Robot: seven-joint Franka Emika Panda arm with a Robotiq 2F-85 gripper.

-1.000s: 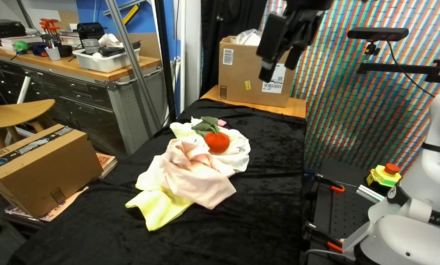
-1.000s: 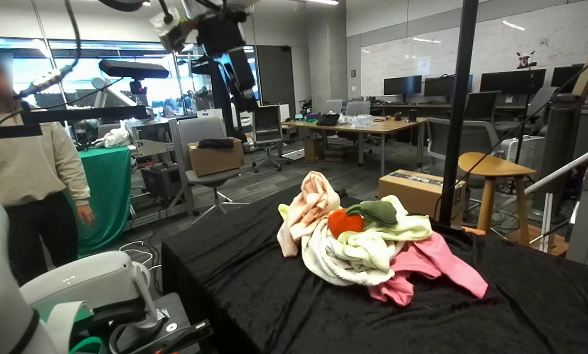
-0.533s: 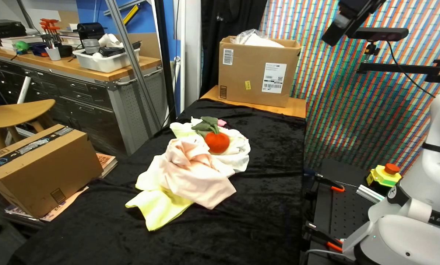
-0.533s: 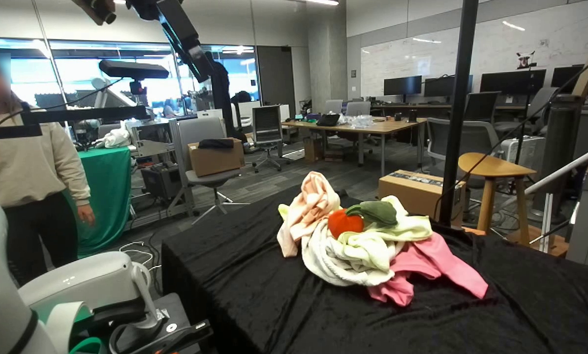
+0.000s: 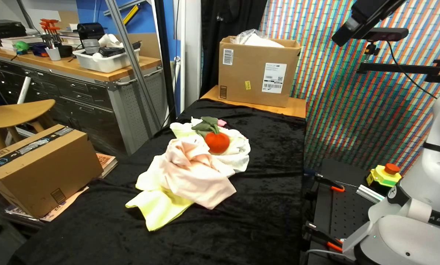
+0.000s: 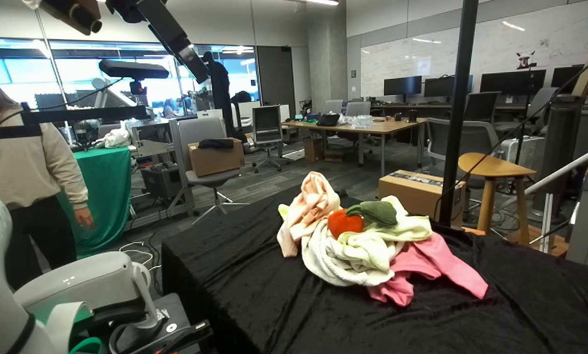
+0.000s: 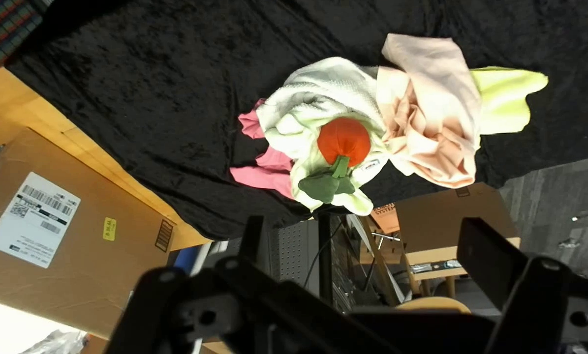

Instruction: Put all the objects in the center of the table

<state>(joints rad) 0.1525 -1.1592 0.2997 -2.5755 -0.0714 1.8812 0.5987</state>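
The objects lie bunched in one heap on the black-draped table (image 5: 264,213). A red-orange ball (image 7: 344,142) with green fabric leaves (image 7: 319,188) rests on top, on a pale yellow-green cloth (image 6: 414,228) and a white cloth (image 6: 323,263). Against it sits a crumpled peach cloth (image 5: 197,176), partly covering a bright yellow-green cloth (image 5: 161,211). A pink cloth (image 6: 436,265) sticks out from under the white one. My gripper (image 7: 365,228) is open, its fingers wide apart with nothing between them. Both exterior views show it high above the heap and off to one side.
A large cardboard box (image 5: 256,77) stands at one end of the table. Another box (image 5: 46,169) and a black pole (image 6: 458,113) are just past a long edge. A person (image 6: 33,157) stands near the robot's base. A camera (image 5: 378,34) is mounted near the arm.
The gripper has moved up and away from the table, towards the robot's base side. The cloths and the ball have stayed where they were. The person has shifted slightly.
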